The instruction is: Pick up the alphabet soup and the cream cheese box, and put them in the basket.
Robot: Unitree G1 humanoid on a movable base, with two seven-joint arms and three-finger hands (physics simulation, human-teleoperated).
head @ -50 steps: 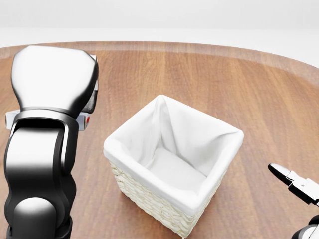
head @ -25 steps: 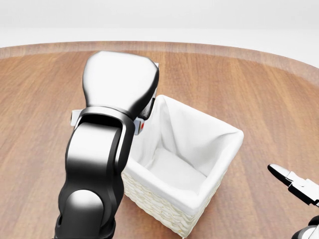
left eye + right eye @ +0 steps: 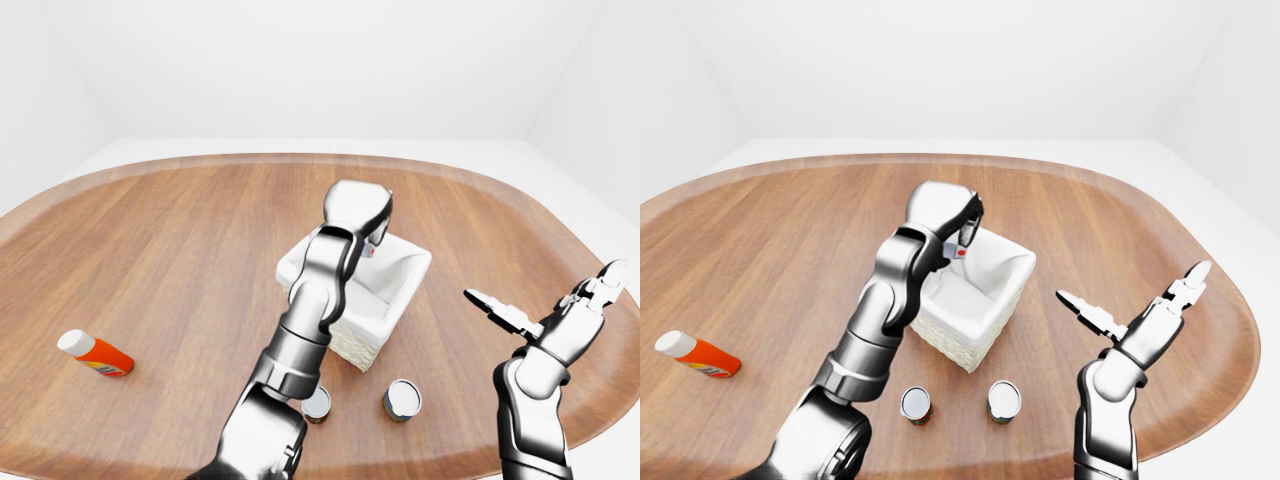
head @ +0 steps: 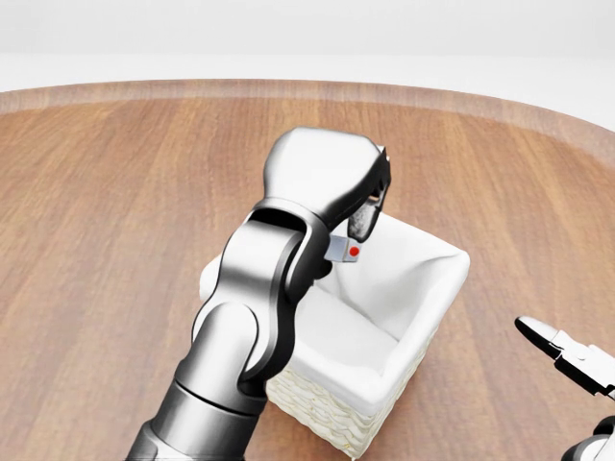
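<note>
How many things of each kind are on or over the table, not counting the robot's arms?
Cans standing on the table: 2
Orange bottle lying on its side: 1
White-lined basket: 1
Small grey box with a red dot, at the left hand over the basket: 1
Total: 5

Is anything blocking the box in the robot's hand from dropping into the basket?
Nothing visible. The left hand holds a small box right over the open basket, and only bare white lining shows below it.
</note>
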